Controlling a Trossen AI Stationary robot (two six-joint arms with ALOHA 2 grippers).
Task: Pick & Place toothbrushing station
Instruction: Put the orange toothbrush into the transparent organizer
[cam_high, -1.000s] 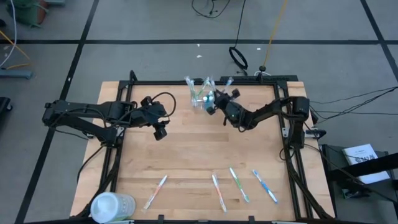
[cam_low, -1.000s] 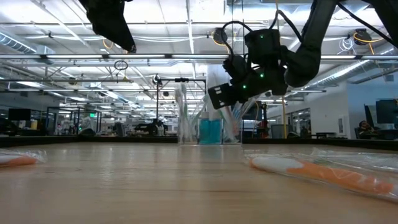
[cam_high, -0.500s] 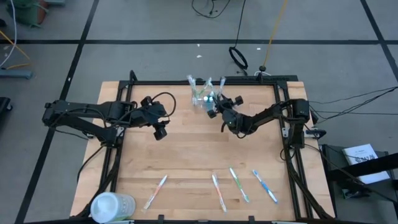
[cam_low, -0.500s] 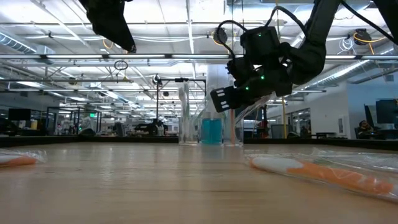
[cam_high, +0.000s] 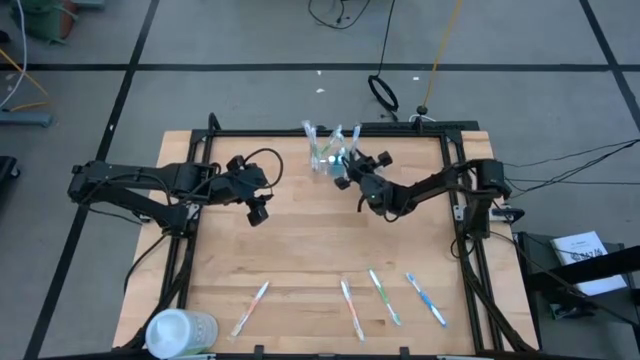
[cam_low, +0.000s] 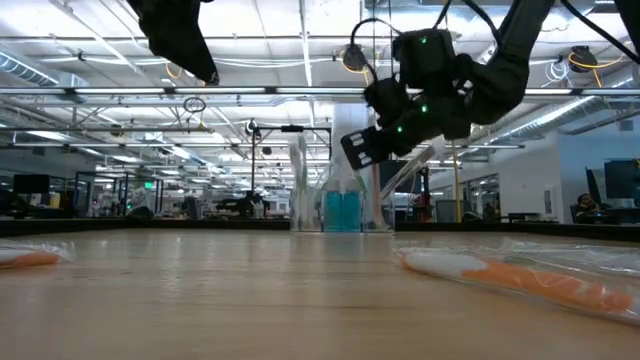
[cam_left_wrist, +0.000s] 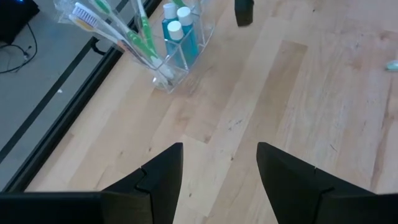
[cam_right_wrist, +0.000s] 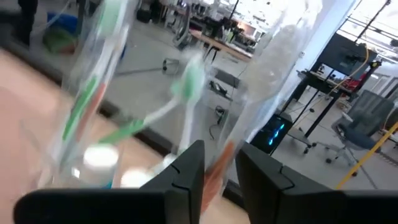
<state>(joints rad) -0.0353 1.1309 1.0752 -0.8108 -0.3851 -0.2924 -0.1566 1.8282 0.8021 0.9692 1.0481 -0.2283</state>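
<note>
The clear plastic cup (cam_high: 323, 152) stands at the table's far edge and holds wrapped toothbrushes and small blue bottles; it also shows in the left wrist view (cam_left_wrist: 166, 62). My right gripper (cam_high: 346, 172) hovers just right of the cup, slightly open on a clear-wrapped toothbrush (cam_right_wrist: 273, 68) with an orange-marked handle. My left gripper (cam_high: 258, 213) is open and empty, raised over the table's left middle. Several more toothbrushes (cam_high: 384, 296) lie flat near the table's near edge. My right gripper pinches the wrapped toothbrush at its orange-marked handle (cam_right_wrist: 216, 169) between its two fingers. The toothbrush runs on past the fingertips toward the cup, slanting and clear of the table. Whether its end touches the cup, I cannot tell.
A larger whitish round container (cam_high: 180, 333) sits at the near left corner. Toothbrushes lie at the near edge: one left of centre (cam_high: 250, 307), three right of centre (cam_high: 350, 308). The black frame (cam_high: 400, 128) runs behind the cup. Bare wood lies in the middle.
My right gripper has drawn back a little from the cup, risen slightly and turned, opening slightly. The held toothbrush's far end has swung toward the table's left, closer to the cup.
</note>
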